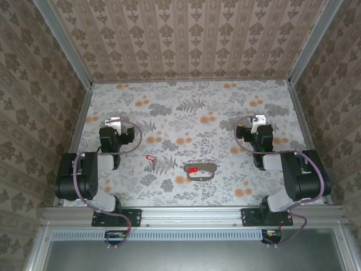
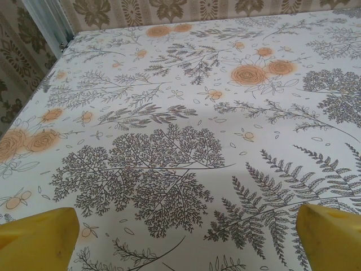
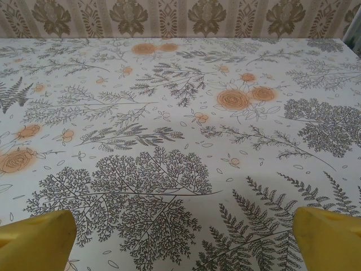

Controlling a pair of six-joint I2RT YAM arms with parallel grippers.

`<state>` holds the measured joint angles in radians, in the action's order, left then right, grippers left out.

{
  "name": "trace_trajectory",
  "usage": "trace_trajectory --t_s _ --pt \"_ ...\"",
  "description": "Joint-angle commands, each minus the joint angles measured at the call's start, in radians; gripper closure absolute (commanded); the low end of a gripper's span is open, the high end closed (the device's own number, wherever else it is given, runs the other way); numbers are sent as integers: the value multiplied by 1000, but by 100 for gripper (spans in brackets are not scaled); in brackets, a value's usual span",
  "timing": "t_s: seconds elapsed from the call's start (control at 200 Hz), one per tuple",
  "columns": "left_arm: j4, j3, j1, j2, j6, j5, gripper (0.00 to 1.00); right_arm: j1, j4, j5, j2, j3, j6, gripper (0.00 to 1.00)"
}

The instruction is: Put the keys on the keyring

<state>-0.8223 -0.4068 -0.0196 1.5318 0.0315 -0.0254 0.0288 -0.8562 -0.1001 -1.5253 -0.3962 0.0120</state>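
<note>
Your left gripper and right gripper stand wide open, empty. One tiny red-headed key lies loose between the arms; the other red key sits within the dull grey-brown D-shaped keyring (whether threaded, you cannot tell). Flat keys may skid under a pinch; the floral table offers open room, papered walls well apart

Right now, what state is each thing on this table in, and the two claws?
left gripper: open, empty.
right gripper: open, empty.
keyring: lying flat on the table, untouched.
loose key: on the table, apart from the keyring.
second key: within the keyring's outline; whether threaded, cannot tell.
</note>
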Motion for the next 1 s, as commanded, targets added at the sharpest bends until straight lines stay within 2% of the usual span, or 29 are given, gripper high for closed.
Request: trace_trajectory --t_s 0.0,0.885,0.995 --pt "-6 -6 6 0 19 25 0 1 -7 -6 -8 -10 22 0" --pt "-10 -4 9 -1 18 30 0 -10 -5 12 -4 -8 25 0" --pt "61 -30 4 -30 38 62 0 28 48 -121 63 -14 24 0"
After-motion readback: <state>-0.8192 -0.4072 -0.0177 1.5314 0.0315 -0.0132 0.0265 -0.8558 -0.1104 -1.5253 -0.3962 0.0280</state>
